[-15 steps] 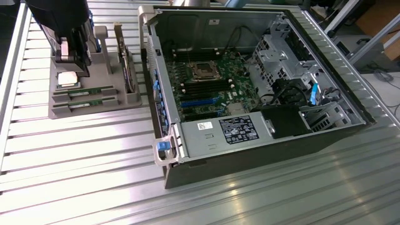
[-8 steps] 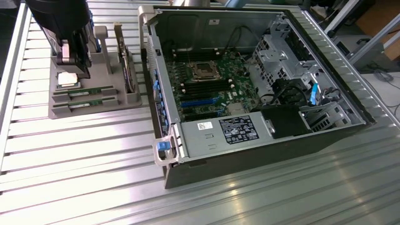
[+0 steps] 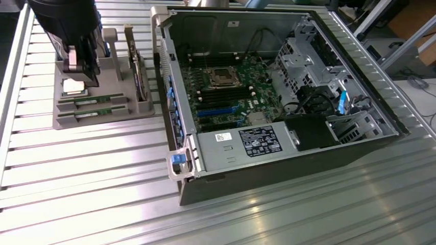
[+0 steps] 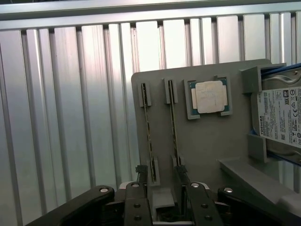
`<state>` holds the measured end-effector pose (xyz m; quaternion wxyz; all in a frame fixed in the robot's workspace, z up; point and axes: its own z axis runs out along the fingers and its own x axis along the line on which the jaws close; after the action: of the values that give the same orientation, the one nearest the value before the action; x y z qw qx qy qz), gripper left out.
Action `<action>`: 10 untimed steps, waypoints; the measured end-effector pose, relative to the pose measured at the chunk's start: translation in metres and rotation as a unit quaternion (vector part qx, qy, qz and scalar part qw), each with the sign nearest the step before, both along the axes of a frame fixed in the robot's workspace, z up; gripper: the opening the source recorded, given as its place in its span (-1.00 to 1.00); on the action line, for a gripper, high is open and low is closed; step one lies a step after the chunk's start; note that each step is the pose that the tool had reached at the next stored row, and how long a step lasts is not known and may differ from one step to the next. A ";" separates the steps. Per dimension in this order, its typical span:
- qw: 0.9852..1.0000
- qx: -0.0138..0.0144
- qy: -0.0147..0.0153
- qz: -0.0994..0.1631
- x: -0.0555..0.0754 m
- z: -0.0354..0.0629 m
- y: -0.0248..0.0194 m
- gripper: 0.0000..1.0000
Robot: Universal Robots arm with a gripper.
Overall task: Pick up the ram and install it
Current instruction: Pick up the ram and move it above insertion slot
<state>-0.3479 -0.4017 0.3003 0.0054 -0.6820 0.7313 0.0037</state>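
Observation:
Two ram sticks stand on edge in slots of a grey holder point(image 4: 202, 141): one ram point(image 4: 147, 136) and a second ram point(image 4: 173, 127), thin and green. In the exterior view the ram sticks point(image 3: 92, 99) lie low in the holder point(image 3: 102, 115) at that view's left. My gripper point(image 4: 162, 181) hangs open just above their near ends, one finger point(image 4: 138, 197) on each outer side, holding nothing. It also hovers over the holder point(image 3: 85, 74). The dark memory slots point(image 3: 218, 94) are on the motherboard.
A square silver processor point(image 4: 209, 96) sits in the holder beside the sticks. A hard drive point(image 4: 282, 117) stands at its far end. The open computer case point(image 3: 381, 109) fills the middle of the ribbed metal table point(image 3: 81, 173), with its power supply point(image 3: 256, 143) at the front.

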 end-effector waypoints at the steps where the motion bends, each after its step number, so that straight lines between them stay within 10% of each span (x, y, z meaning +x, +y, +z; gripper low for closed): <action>1: 1.000 0.000 0.000 0.000 0.000 -0.0004 0.0000 -0.28; 10: 1.000 0.000 0.000 0.000 0.000 -0.0065 0.0000 -0.28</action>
<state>-0.3479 -0.4017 0.2938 0.0054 -0.6820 0.7313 0.0037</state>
